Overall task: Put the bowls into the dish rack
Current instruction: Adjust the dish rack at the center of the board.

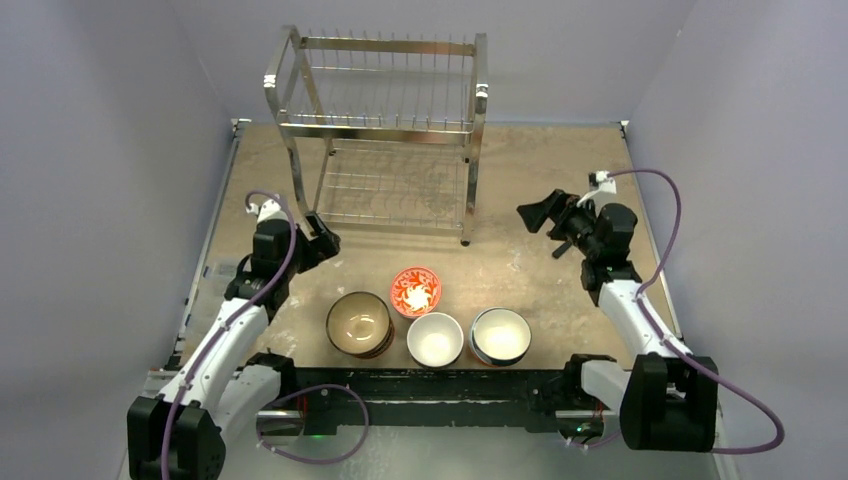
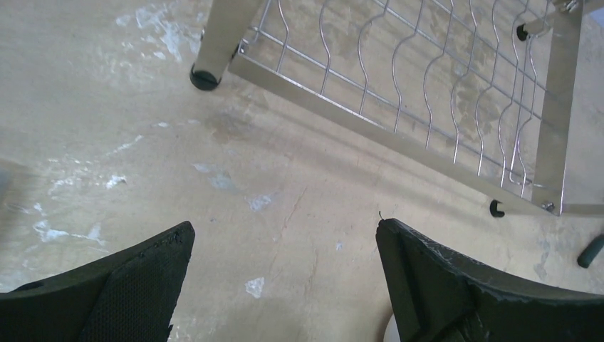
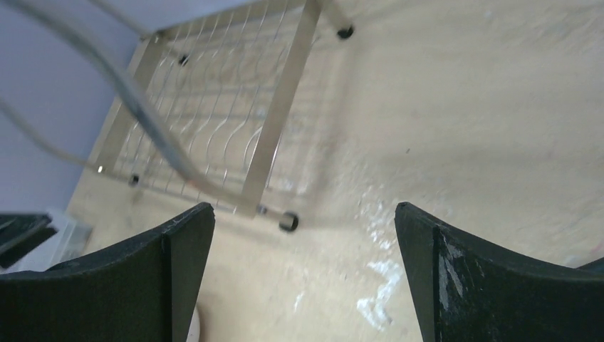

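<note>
While both arms hang over the tan worktop (image 1: 560,270), the big shiny rack (image 1: 385,130) stands at the far side, near the middle. It has two wire shelves, one above the other.

The left pincer (image 1: 320,240) is just beside the rack's near left foot. Its fingers are spread wide and hold nothing. Its wrist view shows the low shelf and that foot just ahead of the finger tips, not touching them.

The right pincer (image 1: 540,213) is out to the right of the rack, apart from it, and points toward it. Its fingers are spread wide too, with nothing between them.

The brown bowl (image 1: 358,322) sits at the near edge, closer to the arm bases than the left pincer and a little to its right. It looks like it rests on another bowl. The dark-sided bowl (image 1: 500,335), white inside, sits at the right end of the same row, well apart from the right pincer. The white bowl (image 1: 435,339) sits between those two. The red bowl (image 1: 416,291) is smallest and sits just behind the white one, toward the rack.
</note>
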`<state>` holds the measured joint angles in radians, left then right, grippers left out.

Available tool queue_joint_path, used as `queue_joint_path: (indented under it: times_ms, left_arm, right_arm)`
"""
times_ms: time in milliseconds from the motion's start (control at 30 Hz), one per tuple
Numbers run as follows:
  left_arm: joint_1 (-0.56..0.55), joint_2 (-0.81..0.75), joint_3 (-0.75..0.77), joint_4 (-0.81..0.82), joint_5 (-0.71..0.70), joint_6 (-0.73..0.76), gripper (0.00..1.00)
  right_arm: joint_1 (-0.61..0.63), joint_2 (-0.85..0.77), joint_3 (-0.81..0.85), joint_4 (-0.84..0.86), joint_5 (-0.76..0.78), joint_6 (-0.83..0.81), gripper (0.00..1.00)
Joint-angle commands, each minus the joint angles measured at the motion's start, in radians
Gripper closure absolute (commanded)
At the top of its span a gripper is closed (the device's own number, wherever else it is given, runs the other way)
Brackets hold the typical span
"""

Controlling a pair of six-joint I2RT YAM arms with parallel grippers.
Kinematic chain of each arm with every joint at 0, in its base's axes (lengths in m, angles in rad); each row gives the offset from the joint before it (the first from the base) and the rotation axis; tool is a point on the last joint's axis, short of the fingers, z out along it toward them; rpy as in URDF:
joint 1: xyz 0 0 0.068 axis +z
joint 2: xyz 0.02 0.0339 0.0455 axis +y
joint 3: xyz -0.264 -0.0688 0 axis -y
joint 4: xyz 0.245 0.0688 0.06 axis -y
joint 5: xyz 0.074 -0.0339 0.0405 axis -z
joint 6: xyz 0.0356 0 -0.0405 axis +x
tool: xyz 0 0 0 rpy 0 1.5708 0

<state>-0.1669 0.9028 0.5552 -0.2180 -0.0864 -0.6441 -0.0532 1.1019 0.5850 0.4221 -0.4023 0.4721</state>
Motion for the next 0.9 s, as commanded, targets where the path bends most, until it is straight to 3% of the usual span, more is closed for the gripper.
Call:
queue_joint_path:
  times_ms: [0,367,667,767,800,867]
  left_arm:
    - [-0.004,-0.031,-0.048,0.072,0.094,-0.033,0.01]
    - [-0.002,-0.129,-0.134,0.167,0.260,-0.075,0.01]
    - [-0.003,-0.260,-0.130,0.172,0.384,-0.110,0.01]
    - [-0.004,-0.273,-0.092,0.140,0.383,-0.108,0.01]
    - [-0.004,-0.274,-0.082,0.135,0.386,-0.108,0.01]
    - [-0.003,-0.274,-0.069,0.131,0.388,-0.110,0.01]
  right_arm:
    - [0.015,-0.075,-0.062,0.140,-0.164,-0.002,0.01]
    - [0.345,0.064,0.041,0.184,0.058,-0.168,0.09]
    - [0.431,0.266,0.119,0.304,0.175,-0.171,0.23]
    - [0.456,0.316,0.156,0.313,0.176,-0.183,0.38]
    - [0.461,0.326,0.161,0.315,0.177,-0.187,0.47]
    - [0.463,0.333,0.165,0.311,0.181,-0.191,0.77]
